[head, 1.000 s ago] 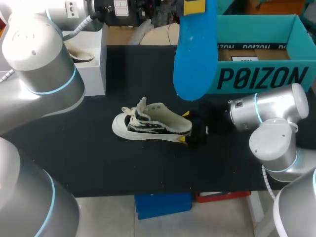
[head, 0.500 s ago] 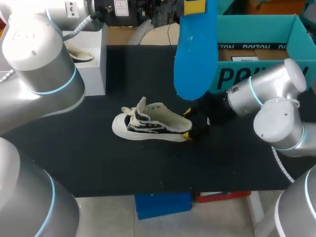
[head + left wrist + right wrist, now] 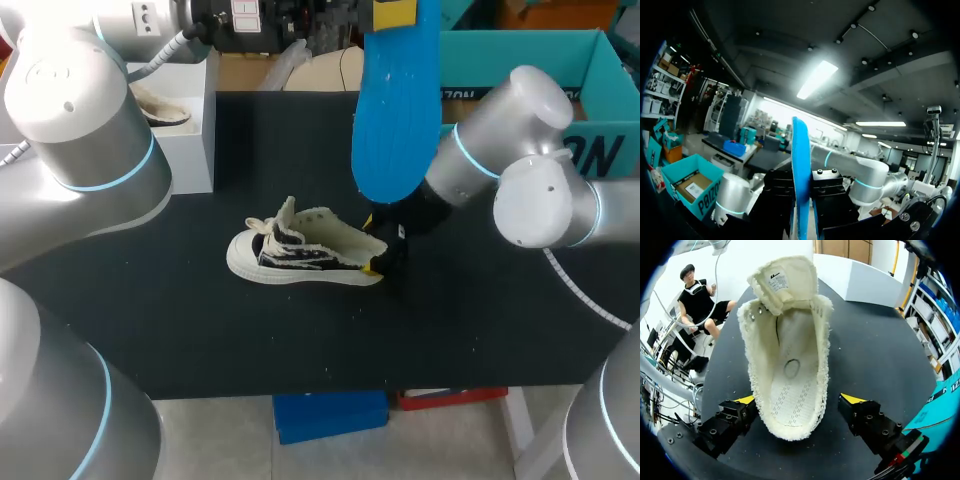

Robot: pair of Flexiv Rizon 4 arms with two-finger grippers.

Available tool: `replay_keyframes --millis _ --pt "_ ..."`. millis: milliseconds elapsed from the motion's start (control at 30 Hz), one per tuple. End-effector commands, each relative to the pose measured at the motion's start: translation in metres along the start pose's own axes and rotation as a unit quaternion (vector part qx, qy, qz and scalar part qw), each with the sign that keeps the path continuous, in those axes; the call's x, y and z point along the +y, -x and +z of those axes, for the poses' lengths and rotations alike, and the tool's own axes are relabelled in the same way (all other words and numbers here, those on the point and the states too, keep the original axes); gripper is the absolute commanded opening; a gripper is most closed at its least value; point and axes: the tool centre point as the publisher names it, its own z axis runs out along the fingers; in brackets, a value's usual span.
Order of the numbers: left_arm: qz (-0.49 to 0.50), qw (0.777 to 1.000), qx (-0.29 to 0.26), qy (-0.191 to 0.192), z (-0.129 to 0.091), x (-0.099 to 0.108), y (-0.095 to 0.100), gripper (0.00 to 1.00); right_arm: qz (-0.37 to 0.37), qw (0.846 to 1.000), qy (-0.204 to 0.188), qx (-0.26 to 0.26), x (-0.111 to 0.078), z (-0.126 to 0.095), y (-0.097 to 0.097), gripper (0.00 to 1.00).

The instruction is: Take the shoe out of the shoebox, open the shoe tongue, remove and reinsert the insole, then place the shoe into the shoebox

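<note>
A white low-top shoe (image 3: pixel 300 250) with black side markings lies on its sole in the middle of the black table, toe to the left. High above its heel hangs a blue insole (image 3: pixel 395 110), with my left gripper (image 3: pixel 393 12) shut on its upper end. In the left wrist view the insole (image 3: pixel 800 165) stands edge-on between the black fingers of that gripper (image 3: pixel 801 220). My right gripper (image 3: pixel 372 243) is open at the shoe's heel. In the right wrist view its yellow tips straddle the heel (image 3: pixel 799 400), and the shoe (image 3: pixel 790 355) shows its bare inside with the tongue folded forward.
A teal shoebox (image 3: pixel 520 45) stands open at the back right, behind my right arm, and its corner (image 3: pixel 935 410) shows beside the right gripper. A white box (image 3: pixel 185 130) with a pale item inside sits at the back left. The table's front edge is well below the shoe.
My right arm has turned its open gripper, which stays at the shoe's heel. The shoe, the insole and my left arm have stayed put.
</note>
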Motion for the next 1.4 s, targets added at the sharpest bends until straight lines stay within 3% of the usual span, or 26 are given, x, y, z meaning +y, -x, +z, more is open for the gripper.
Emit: replay_keyframes --millis 33,500,1400 --pt "0.0 1.0 -0.002 0.001 0.002 0.0 0.0 0.0 -0.002 0.991 -0.134 0.002 0.007 -0.001 -0.004 1.0" --pt "0.0 1.0 -0.002 0.001 0.002 0.0 0.0 0.0 -0.008 0.978 -0.21 -0.015 0.011 0.002 -0.009 1.0" --pt "0.0 1.0 -0.002 0.001 0.002 0.0 0.0 0.0 -0.009 0.976 -0.219 -0.009 0.009 0.016 -0.018 1.0"
